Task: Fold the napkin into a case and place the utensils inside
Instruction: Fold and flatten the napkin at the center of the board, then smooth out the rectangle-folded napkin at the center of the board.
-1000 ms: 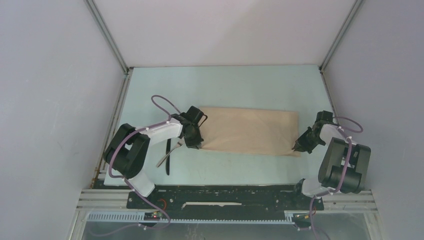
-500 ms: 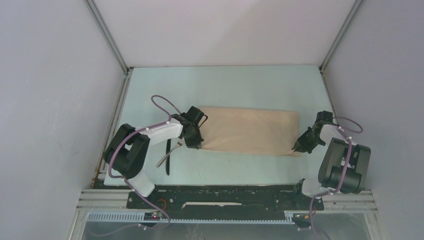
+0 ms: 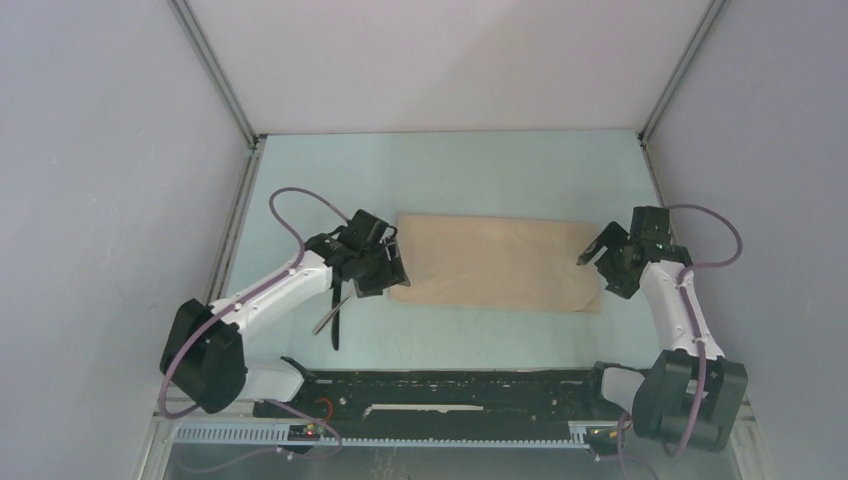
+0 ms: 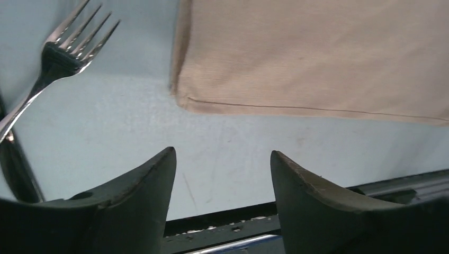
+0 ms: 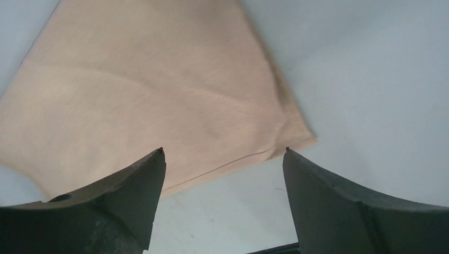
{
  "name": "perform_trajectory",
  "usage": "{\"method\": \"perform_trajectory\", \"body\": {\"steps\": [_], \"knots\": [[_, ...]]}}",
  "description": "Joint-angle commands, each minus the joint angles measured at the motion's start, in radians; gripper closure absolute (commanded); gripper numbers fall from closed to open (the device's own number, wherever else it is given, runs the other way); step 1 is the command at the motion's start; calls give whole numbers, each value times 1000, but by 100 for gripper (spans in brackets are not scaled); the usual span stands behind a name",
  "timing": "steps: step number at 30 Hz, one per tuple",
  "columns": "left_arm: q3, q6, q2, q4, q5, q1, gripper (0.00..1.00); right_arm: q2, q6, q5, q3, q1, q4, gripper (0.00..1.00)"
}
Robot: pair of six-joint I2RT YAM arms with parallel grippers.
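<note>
Both arms have let go and drawn back from the napkin (image 3: 495,262); the left gripper (image 4: 222,174) and right gripper (image 5: 222,159) hold their fingers spread and empty. Folded flat on the desk (image 3: 450,170), the cloth looks soft, light and limp, so a pinch at a corner hem should suit. Just left of it lie the fork (image 4: 63,47) and knife (image 3: 335,322).

Beige folded napkin (image 3: 495,262) lies flat, fork (image 4: 58,53) and knife (image 3: 336,330) beside.
</note>
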Motion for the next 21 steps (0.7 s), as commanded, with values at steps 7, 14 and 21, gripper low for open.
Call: {"method": "perform_trajectory", "body": {"steps": [7, 14, 21], "knots": [[-4, 10, 134, 314, 174, -7, 28, 193, -119, -344, -59, -70, 173, 8], [-75, 47, 231, 384, 115, 57, 28, 191, -116, -288, -96, -66, 199, 8], [-110, 55, 221, 395, 98, 56, 28, 108, -101, -233, -96, -112, 168, 0]]}}
